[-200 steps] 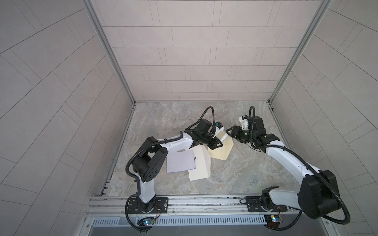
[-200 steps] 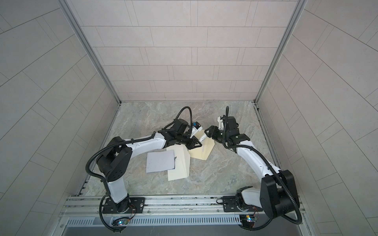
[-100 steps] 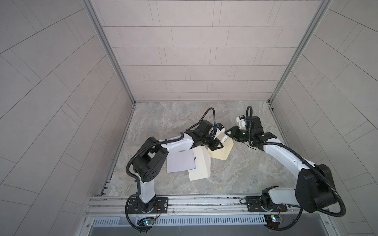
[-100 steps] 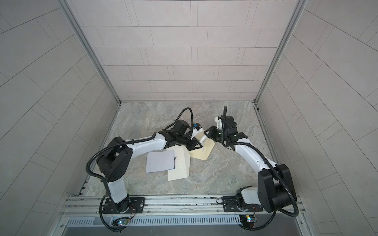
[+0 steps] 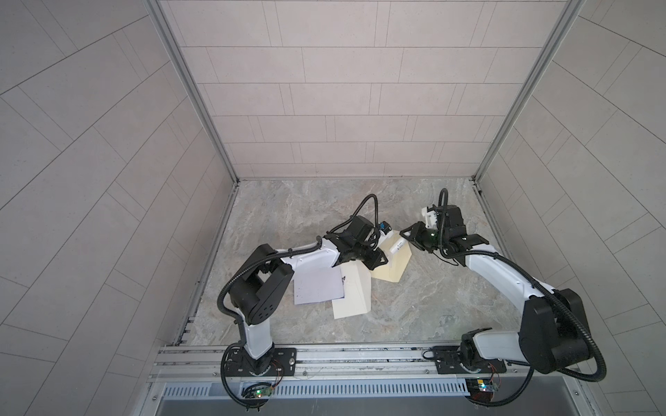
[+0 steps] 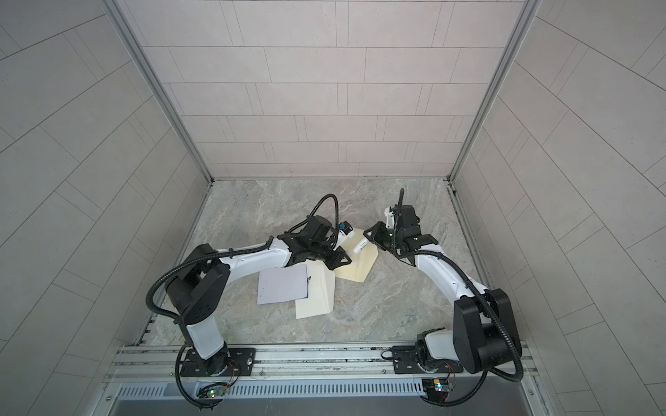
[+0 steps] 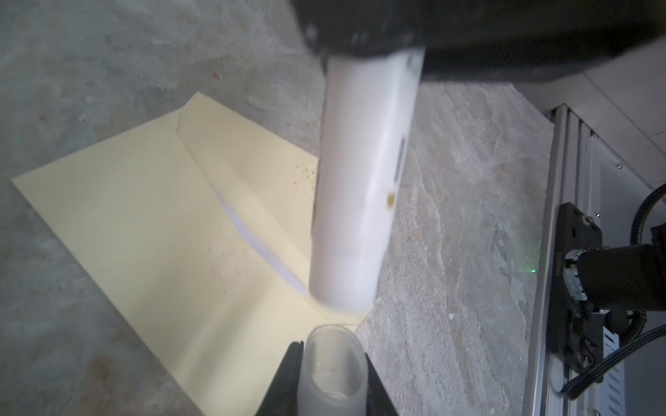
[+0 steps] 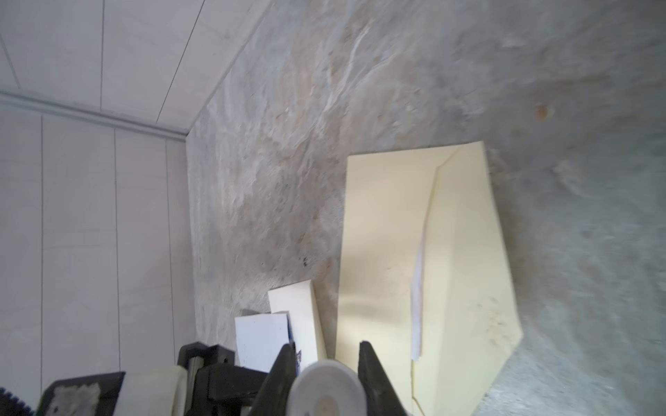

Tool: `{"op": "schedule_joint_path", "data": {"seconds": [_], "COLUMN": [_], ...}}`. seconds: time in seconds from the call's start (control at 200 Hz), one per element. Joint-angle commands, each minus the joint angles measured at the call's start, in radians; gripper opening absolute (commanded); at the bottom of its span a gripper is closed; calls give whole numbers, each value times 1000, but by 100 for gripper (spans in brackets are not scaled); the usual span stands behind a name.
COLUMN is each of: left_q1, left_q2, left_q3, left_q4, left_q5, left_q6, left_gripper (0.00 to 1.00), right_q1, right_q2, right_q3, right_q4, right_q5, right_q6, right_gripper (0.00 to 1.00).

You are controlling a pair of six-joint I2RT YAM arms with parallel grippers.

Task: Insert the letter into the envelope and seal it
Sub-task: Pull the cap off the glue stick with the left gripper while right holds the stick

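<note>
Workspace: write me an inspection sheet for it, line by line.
Surface: grey marbled table, papers lying on it.
Job's things: open envelope lies flat, letter edge showing at its mouth; glue stick held over it, cap off.
Clutter: second envelope, a white sheet overlapping it.
Grippers: right gripper shut on the glue stick; left gripper shut on the cap.
Cables: black hoses along both arms, none seen on the papers.
Surroundings: tiled walls, metal rail in front.
</note>
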Motion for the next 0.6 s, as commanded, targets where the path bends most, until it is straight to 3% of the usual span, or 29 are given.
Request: {"op": "schedule_joint_path", "data": {"seconds": [0.0, 0.325, 0.595], "left_q1": [11, 68, 82], "left_q2": [-63, -124, -62], "left_q3": [-31, -126, -138], "left_q4": [-94, -124, -185], "left_q5": [-42, -63, -130], "left_q6": [57, 11, 42], "left_gripper": [0, 0, 1], "right_q1": [-35, -34, -16], "right_q2": [-19, 9, 18], "right_q3": [-27, -10, 13], "right_q4": [-17, -57, -91], "right_q5": [75, 64, 70], "right_q6": [21, -11, -42], "right_gripper": [5, 4, 5]}}
